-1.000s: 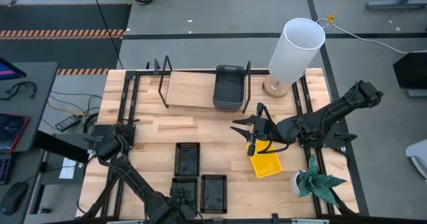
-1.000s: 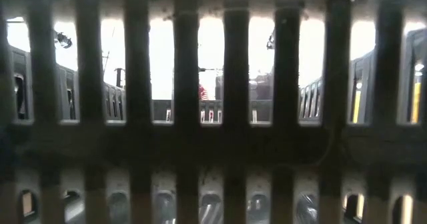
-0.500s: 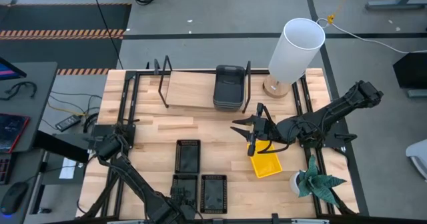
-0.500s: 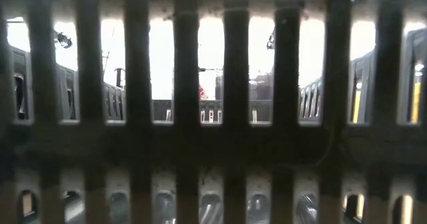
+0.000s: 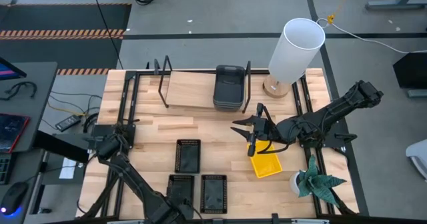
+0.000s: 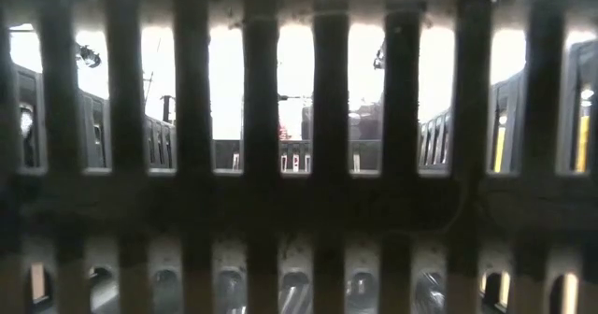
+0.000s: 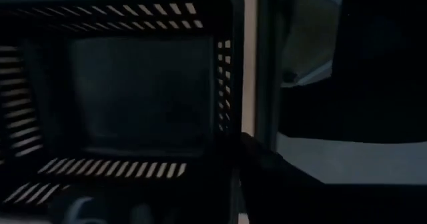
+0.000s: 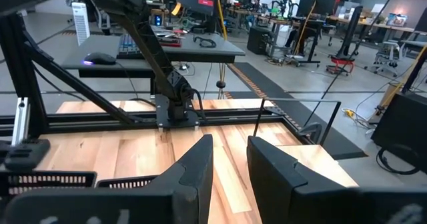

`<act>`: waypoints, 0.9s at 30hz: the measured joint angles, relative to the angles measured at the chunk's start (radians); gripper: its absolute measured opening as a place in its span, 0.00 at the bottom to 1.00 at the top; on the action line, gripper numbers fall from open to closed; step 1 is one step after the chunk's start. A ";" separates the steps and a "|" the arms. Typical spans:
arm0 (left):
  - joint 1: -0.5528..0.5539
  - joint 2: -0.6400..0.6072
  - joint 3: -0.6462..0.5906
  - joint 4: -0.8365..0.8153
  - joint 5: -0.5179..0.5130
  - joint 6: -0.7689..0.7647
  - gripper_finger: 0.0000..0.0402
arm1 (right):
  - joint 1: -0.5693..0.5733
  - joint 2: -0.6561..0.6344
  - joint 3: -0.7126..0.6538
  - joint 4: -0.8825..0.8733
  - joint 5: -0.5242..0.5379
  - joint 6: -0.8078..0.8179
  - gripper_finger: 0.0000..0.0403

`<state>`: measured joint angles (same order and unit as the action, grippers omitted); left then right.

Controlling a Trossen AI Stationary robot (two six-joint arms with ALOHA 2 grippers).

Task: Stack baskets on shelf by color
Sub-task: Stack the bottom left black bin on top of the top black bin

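Three black mesh baskets are near the table's front: one [image 5: 187, 156] farther in, one [image 5: 213, 191] at the front, and one [image 5: 180, 187] at the front left, which fills the left wrist view [image 7: 140, 91]. My left gripper [image 5: 179, 205] is at that basket's near end, shut on it. A yellow basket [image 5: 266, 164] lies right of centre. My right gripper [image 5: 245, 121] stands open just beyond the yellow basket's far left corner, level and pointing left, with nothing between its fingers [image 8: 200, 171]. A stack of dark grey baskets [image 5: 229, 87] rests on the shelf [image 5: 190, 91]. My left gripper is on the near end of the front-left black basket, by a corner of its mesh wall [image 7: 230, 141]. One dark finger [image 7: 273, 177] stands outside that wall. The rest of the contact is dark and cut off by the picture's edge. The basket is just being lifted off the table.
A white cylinder [image 5: 299, 47] on a wooden foot stands at the far right, and a small plant [image 5: 315, 181] at the near right. A black mesh wall [image 6: 299, 202] stands right in front of the low camera. Bare tabletop lies between the shelf and the black baskets.
The front-left black basket has moved a little toward the table's left edge, starting to lift, with my left gripper at its near end. My right arm and the yellow basket have kept still.
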<state>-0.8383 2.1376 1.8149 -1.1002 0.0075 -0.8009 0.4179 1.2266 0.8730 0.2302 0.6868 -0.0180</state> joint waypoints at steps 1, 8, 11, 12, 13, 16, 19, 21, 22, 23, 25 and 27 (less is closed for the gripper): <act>0.000 0.000 0.023 -0.018 0.000 0.001 0.06 | 0.000 0.000 0.000 0.000 0.000 0.000 0.24; -0.002 -0.001 0.213 -0.175 -0.042 0.025 0.05 | 0.000 0.000 0.000 -0.001 0.000 0.000 0.24; -0.002 -0.002 0.274 -0.261 -0.085 0.028 0.06 | 0.000 0.000 0.000 -0.002 0.000 0.000 0.24; -0.001 -0.002 0.289 -0.292 -0.104 0.028 0.06 | 0.000 0.000 0.000 -0.002 0.000 -0.001 0.24; 0.002 -0.002 0.300 -0.317 -0.121 0.028 0.06 | 0.000 0.000 0.000 -0.002 0.000 -0.001 0.24; 0.006 -0.002 0.332 -0.395 -0.171 0.029 0.04 | 0.000 0.000 0.000 -0.003 0.000 -0.002 0.24; 0.015 -0.004 0.349 -0.430 -0.211 0.042 0.04 | 0.000 0.000 0.000 -0.006 0.000 -0.003 0.24; 0.022 -0.004 0.350 -0.452 -0.218 0.055 0.05 | 0.000 0.000 0.000 -0.005 0.000 -0.003 0.24; 0.027 -0.004 0.350 -0.461 -0.222 0.063 0.05 | 0.000 0.000 0.000 -0.005 0.000 -0.001 0.24; 0.033 -0.004 0.350 -0.472 -0.231 0.076 0.05 | 0.000 0.000 0.000 -0.005 0.000 -0.001 0.24; 0.047 -0.004 0.350 -0.470 -0.255 0.106 0.05 | 0.000 0.000 0.000 -0.005 0.000 -0.001 0.24; 0.062 -0.004 0.350 -0.471 -0.275 0.136 0.04 | 0.000 0.000 0.000 -0.005 0.000 0.000 0.24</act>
<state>-0.7758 2.1338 2.1651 -1.5711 -0.2672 -0.6648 0.4179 1.2266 0.8730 0.2249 0.6865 -0.0185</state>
